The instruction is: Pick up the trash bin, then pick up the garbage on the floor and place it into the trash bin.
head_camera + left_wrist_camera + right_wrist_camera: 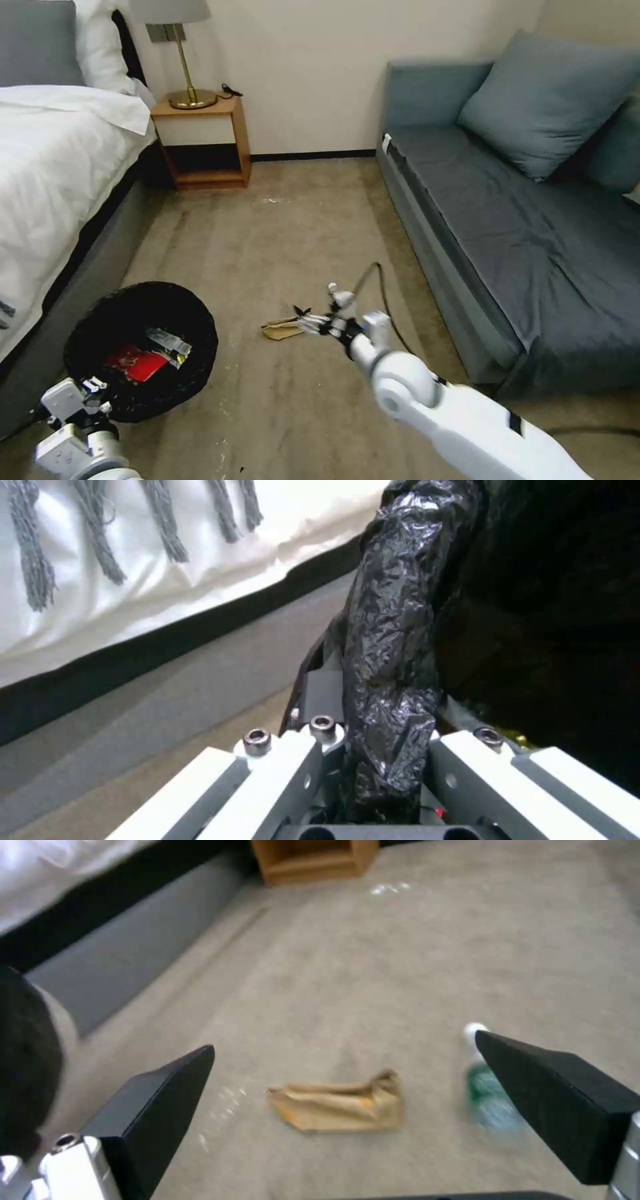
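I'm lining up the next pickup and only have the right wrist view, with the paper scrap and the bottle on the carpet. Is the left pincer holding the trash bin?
Observer: Yes. In the left wrist view the left pincer is shut on the bag-lined rim of the trash bin.
Operator: Is any litter inside it?
Observer: Yes, a red-and-white wrapper and a shiny wrapper lie inside.
Operator: Where is the bin relative to my right pincer?
Observer: In the head view it sits to the robot's left of the right pincer, beside the bed.
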Robot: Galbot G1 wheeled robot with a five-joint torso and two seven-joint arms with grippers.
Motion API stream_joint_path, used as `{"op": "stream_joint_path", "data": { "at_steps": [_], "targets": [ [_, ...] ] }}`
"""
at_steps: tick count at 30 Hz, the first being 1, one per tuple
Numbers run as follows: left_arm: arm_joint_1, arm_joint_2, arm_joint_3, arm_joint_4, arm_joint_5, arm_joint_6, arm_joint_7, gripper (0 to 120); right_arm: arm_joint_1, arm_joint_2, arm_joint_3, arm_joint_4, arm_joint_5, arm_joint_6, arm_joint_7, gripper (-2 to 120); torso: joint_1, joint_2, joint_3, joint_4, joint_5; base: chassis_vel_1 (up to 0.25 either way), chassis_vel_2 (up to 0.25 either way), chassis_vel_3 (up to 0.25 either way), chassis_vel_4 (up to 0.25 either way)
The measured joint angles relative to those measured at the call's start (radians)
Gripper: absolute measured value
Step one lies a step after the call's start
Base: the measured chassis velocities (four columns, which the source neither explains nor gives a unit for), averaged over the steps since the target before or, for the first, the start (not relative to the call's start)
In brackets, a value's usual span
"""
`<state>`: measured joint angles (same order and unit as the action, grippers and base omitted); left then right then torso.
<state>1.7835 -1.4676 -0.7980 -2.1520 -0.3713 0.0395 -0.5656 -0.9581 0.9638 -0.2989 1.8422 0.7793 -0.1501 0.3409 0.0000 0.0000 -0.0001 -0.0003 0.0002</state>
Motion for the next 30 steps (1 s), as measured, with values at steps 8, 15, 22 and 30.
{"op": "stream_joint_path", "data": {
  "at_steps": [8,15,22,30],
  "targets": [
    [0.003,0.000,0.001,0.018,0.012,-0.020,-0.001,3,-0.044,-0.003,0.035,-0.011,-0.040,0.020,-0.009,100,0.000,0.000,0.000,0.0003,-0.0002,0.000,0.000,0.000,0.000],
    [0.008,0.006,-0.005,0.030,0.009,-0.039,-0.002,3,-0.056,0.031,0.044,-0.053,-0.073,0.061,-0.032,100,0.000,0.000,0.000,0.0004,-0.0002,0.000,0.000,0.000,0.000],
    [0.010,0.011,-0.009,0.040,0.006,-0.048,-0.005,3,-0.066,0.050,0.047,-0.073,-0.095,0.077,-0.039,100,0.000,0.000,0.000,0.0004,-0.0002,0.000,0.000,0.000,0.000],
    [0.009,0.015,-0.010,0.045,0.001,-0.049,-0.010,3,-0.074,0.060,0.047,-0.083,-0.114,0.091,-0.040,100,0.000,0.000,0.000,0.0004,-0.0003,0.000,0.000,0.000,0.000]
  ]
}}
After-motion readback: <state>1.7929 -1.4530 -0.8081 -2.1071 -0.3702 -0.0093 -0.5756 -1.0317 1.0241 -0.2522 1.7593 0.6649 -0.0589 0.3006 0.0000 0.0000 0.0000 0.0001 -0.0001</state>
